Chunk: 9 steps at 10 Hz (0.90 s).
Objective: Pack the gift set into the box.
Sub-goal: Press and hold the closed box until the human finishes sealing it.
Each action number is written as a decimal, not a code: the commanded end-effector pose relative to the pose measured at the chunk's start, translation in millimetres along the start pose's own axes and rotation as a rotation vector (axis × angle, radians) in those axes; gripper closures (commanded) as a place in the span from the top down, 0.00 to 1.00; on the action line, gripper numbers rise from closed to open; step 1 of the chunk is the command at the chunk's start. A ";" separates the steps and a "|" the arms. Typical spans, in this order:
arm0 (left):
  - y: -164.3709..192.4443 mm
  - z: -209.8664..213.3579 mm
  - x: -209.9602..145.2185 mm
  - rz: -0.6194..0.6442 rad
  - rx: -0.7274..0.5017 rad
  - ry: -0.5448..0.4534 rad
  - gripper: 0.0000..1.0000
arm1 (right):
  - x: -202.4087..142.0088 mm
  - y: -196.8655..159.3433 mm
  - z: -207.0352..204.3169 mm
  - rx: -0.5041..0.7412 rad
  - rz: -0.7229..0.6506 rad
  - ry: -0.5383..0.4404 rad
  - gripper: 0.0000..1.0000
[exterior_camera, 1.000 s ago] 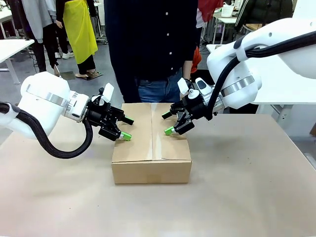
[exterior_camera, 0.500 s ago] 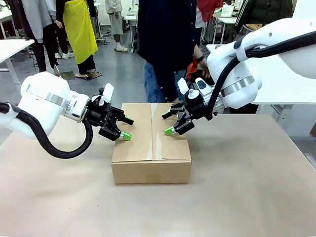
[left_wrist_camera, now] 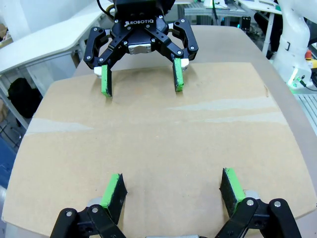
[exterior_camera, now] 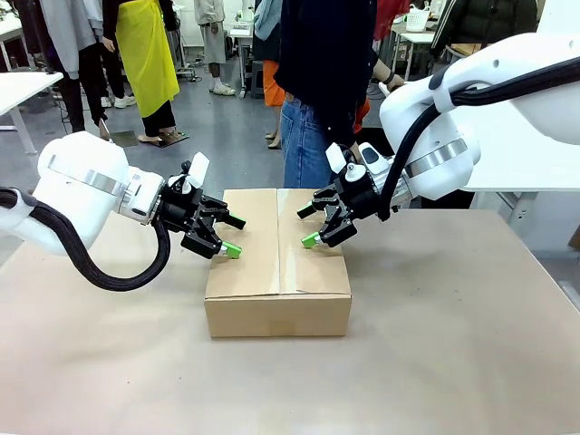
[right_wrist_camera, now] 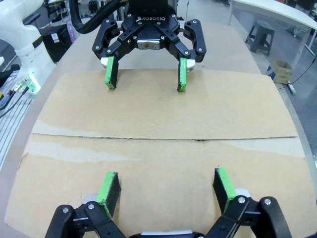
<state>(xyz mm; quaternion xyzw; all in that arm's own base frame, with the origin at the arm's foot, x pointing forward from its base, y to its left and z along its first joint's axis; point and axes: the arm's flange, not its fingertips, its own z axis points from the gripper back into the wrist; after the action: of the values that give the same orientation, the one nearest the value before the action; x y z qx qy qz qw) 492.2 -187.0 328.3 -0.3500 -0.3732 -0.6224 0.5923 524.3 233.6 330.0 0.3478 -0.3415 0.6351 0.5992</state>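
Box: the brown carton (exterior_camera: pixel 278 263) is sitting in the middle of the table (exterior_camera: pixel 453 362), flaps folded flat on top, the seam running front to back across the lid.
Gift set: nothing of it is showing with the flaps down, so I cannot tell whether it is lying inside.
Left gripper: the left gripper (exterior_camera: pixel 227 237) is hovering right at the carton's left top edge, fingers spread wide apart and holding nothing; from its own wrist camera the two green pads (left_wrist_camera: pixel 114 191) are standing over bare cardboard.
Right gripper: the right gripper (exterior_camera: pixel 314 227) is hanging over the right half of the lid, fingers also spread apart and empty; whether the lower green tip is touching the cardboard, I cannot tell.
Face-off: in each wrist view the other arm's gripper is facing in from the far edge of the lid, jaws open.
Person: a person in a dark top and jeans (exterior_camera: pixel 317 100) is standing at the far side, off to the right of the carton's middle.
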 end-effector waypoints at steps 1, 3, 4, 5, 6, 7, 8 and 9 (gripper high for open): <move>-0.5 -1.1 -1.5 -0.006 -0.002 0.001 1.00 | -0.7 1.1 -1.3 0.000 0.023 0.000 1.00; -0.5 -1.1 -1.5 -0.006 -0.002 0.001 1.00 | -0.7 1.1 -1.3 0.000 0.023 0.000 1.00; -0.5 -1.1 -1.5 -0.006 -0.002 0.001 1.00 | -0.7 1.1 -1.3 0.000 0.023 0.000 1.00; -0.5 -1.1 -1.5 -0.006 -0.002 0.001 1.00 | -0.7 1.1 -1.3 0.000 0.023 0.000 1.00; -0.5 -1.1 -1.5 -0.006 -0.002 0.001 1.00 | -0.7 1.1 -1.3 0.000 0.023 0.000 1.00; -0.5 -1.1 -1.5 -0.006 -0.002 0.001 1.00 | -0.7 1.1 -1.3 0.000 0.023 0.000 1.00; -0.5 -1.1 -1.5 -0.006 -0.002 0.001 1.00 | -0.7 1.1 -1.3 0.000 0.023 0.000 1.00; -0.5 -1.1 -1.5 -0.006 -0.002 0.001 1.00 | -0.7 1.1 -1.3 0.000 0.023 0.000 1.00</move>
<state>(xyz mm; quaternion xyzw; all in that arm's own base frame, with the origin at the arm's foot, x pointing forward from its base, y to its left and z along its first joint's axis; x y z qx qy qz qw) 492.2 -187.0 328.3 -0.3500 -0.3732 -0.6224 0.5923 524.3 233.6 330.0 0.3478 -0.3415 0.6351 0.5992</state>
